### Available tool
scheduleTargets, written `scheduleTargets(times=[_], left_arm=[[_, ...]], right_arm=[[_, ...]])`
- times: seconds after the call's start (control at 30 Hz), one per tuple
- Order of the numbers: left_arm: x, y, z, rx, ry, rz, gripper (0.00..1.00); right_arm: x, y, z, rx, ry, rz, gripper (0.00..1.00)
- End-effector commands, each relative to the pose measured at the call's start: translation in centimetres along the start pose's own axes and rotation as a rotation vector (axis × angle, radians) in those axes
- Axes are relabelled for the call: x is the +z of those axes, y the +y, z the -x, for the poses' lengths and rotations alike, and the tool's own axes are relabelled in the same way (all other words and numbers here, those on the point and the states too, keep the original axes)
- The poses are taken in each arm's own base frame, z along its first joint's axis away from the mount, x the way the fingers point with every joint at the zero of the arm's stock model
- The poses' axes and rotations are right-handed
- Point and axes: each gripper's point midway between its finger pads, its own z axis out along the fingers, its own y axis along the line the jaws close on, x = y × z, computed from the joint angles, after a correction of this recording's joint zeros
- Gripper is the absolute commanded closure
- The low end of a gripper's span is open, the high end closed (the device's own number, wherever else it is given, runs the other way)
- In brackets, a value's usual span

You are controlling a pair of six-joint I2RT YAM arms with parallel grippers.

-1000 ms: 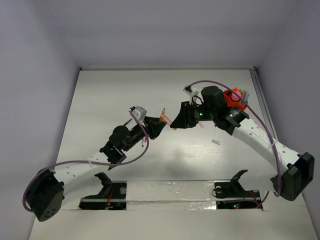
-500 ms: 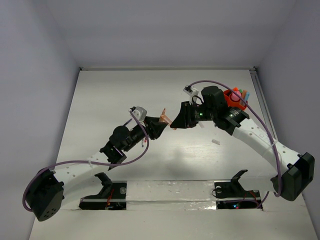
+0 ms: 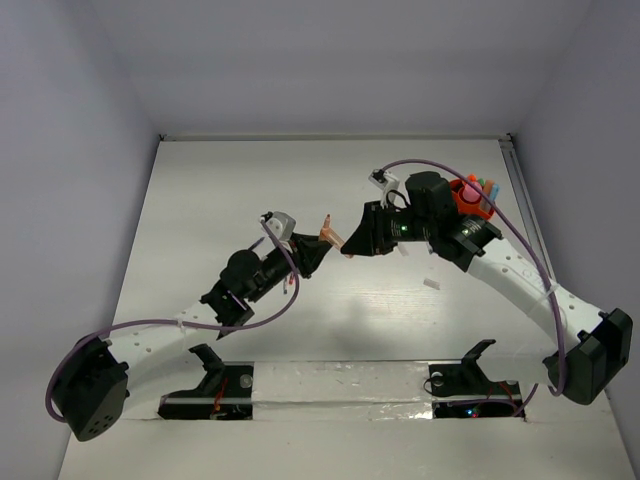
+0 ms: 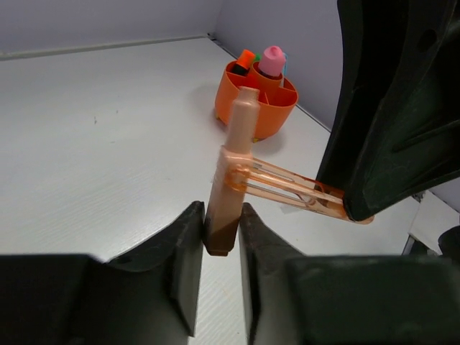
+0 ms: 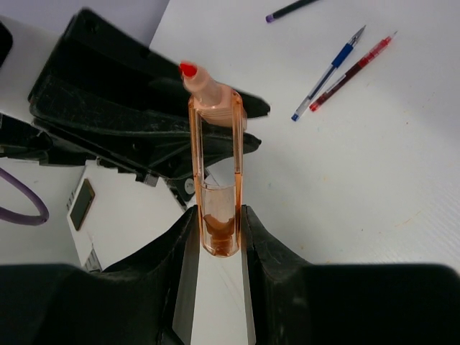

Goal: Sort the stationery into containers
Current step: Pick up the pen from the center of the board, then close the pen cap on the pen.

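A translucent orange marker [image 4: 233, 180] stands upright between my left gripper's [image 4: 221, 230] jaws, which press on its lower end from both sides. Its clear orange cap [image 5: 215, 201] sticks out sideways, and my right gripper [image 5: 217, 230] is shut on the far end of that cap. The marker's red tip [image 5: 188, 70] points past the left gripper's black fingers [image 5: 129, 108]. From above, the two grippers meet mid-table, left gripper [image 3: 316, 247] and right gripper [image 3: 350, 243], with the marker [image 3: 328, 232] between them. The round orange container [image 4: 255, 100] with dividers holds several markers.
A blue pen [image 5: 330, 66], a red pen [image 5: 353, 66] and a dark pen [image 5: 291, 8] lie on the white table [image 5: 374, 180] beyond the grippers. A small white bit [image 3: 432, 284] lies near the right arm. The container [image 3: 468, 197] stands at the back right behind that arm.
My left gripper's jaws have closed in on the marker's lower end. The right gripper keeps its grip on the cap, and both arms have barely shifted.
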Motion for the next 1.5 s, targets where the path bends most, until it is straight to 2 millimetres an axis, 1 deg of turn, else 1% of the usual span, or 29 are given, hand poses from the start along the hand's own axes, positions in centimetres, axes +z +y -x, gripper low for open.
scheduleTargets(times=[0.0, 0.07, 0.1, 0.13, 0.2, 0.27, 0.4, 0.43, 0.53, 0.6, 0.67, 0.8, 0.83, 0.93, 1.0, 1.03, 1.07, 1.13, 1.2, 1.3, 1.47], left_arm=[[0.7, -1.1, 3.0, 0.014, -0.074, -0.026, 0.86], [0.7, -1.0, 3.1, 0.015, -0.074, -0.022, 0.94], [0.7, -1.0, 3.3, 0.015, -0.078, -0.019, 1.0], [0.6, -1.0, 3.2, 0.015, -0.076, -0.015, 1.0], [0.5, -0.9, 3.5, 0.014, -0.082, -0.011, 1.0], [0.4, -0.8, 3.3, 0.014, -0.074, -0.002, 1.0], [0.3, -0.5, 3.0, 0.007, -0.062, 0.012, 1.0], [0.2, -0.3, 2.7, 0.007, -0.055, 0.021, 1.0], [-0.1, -0.1, 2.5, 0.007, -0.047, 0.032, 1.0], [-0.3, 0.0, 2.4, 0.007, -0.045, 0.036, 1.0], [-0.4, 0.0, 2.1, 0.005, -0.038, 0.034, 1.0], [-0.4, -1.1, 1.6, 0.002, -0.017, -0.021, 1.0], [-0.4, -1.6, 1.3, 0.001, -0.004, -0.044, 1.0], [-0.4, -2.1, 1.2, 0.0, 0.007, -0.061, 1.0], [-0.5, -2.2, 1.4, 0.002, 0.002, -0.061, 1.0], [-0.5, -2.2, 1.5, 0.0, 0.003, -0.061, 1.0], [-0.6, -2.3, 1.8, 0.0, -0.005, -0.064, 1.0], [-0.7, -2.8, 2.0, -0.003, -0.008, -0.078, 1.0], [-0.8, -2.9, 2.2, -0.003, -0.012, -0.082, 1.0], [-0.8, -3.1, 2.5, -0.005, -0.016, -0.085, 1.0], [-0.9, -3.6, 2.8, -0.008, -0.022, -0.099, 1.0]], right_arm=[[-1.5, 2.5, 2.1, -0.049, -0.068, 0.052, 1.0], [-1.5, 2.4, 2.1, -0.048, -0.066, 0.047, 1.0], [-1.5, 2.3, 2.0, -0.047, -0.061, 0.043, 1.0], [-1.6, 2.1, 2.3, -0.049, -0.07, 0.035, 1.0], [-1.7, 1.8, 2.2, -0.049, -0.067, 0.02, 1.0], [-1.8, 1.8, 2.4, -0.054, -0.073, 0.009, 1.0], [-2.4, 1.2, 3.2, -0.077, -0.096, -0.058, 1.0], [-2.5, 0.7, 3.6, -0.092, -0.112, -0.093, 1.0], [-3.3, 0.1, 4.6, -0.117, -0.147, -0.162, 1.0], [-3.8, 0.2, 5.3, -0.133, -0.174, -0.182, 1.0], [-4.0, -0.2, 6.1, -0.146, -0.201, -0.213, 1.0], [-4.3, -0.3, 8.1, -0.167, -0.276, -0.244, 1.0], [-4.4, -0.2, 9.1, -0.178, -0.315, -0.254, 1.0], [-4.1, -0.2, 10.5, -0.189, -0.356, -0.262, 1.0], [-4.0, 0.0, 11.5, -0.204, -0.385, -0.258, 1.0], [-3.7, -0.4, 11.9, -0.204, -0.391, -0.274, 1.0], [-3.8, -0.1, 12.5, -0.213, -0.411, -0.273, 1.0], [-3.6, -0.2, 13.2, -0.221, -0.426, -0.282, 1.0], [-3.6, 0.1, 14.1, -0.231, -0.45, -0.276, 1.0], [-3.1, 0.3, 14.4, -0.237, -0.438, -0.263, 1.0], [-1.9, 0.6, 13.6, -0.231, -0.384, -0.213, 1.0]])
